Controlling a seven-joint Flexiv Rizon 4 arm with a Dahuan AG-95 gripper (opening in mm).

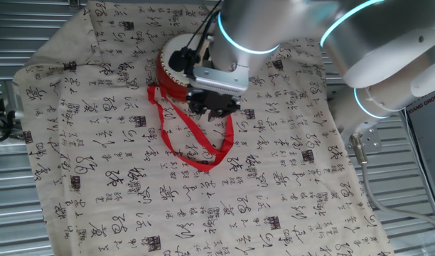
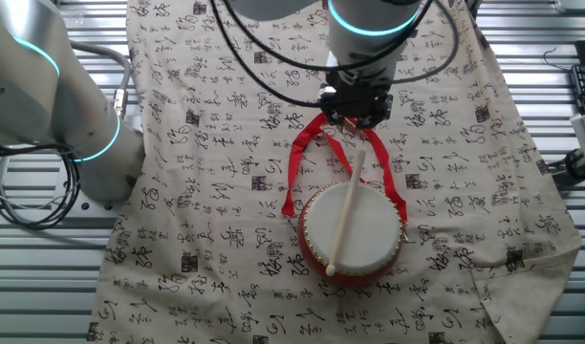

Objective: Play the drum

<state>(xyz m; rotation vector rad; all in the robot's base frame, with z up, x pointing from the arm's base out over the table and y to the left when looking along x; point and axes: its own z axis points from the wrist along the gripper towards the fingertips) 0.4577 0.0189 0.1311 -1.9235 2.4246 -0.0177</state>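
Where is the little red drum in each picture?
One fixed view: the drum sits upper middle, mostly hidden behind the gripper.
The other fixed view: the drum sits lower middle, its cream top in full view with a drumstick lying across it.
Shared landmark: the red ribbon strap looping from the drum over the cloth with black writing.
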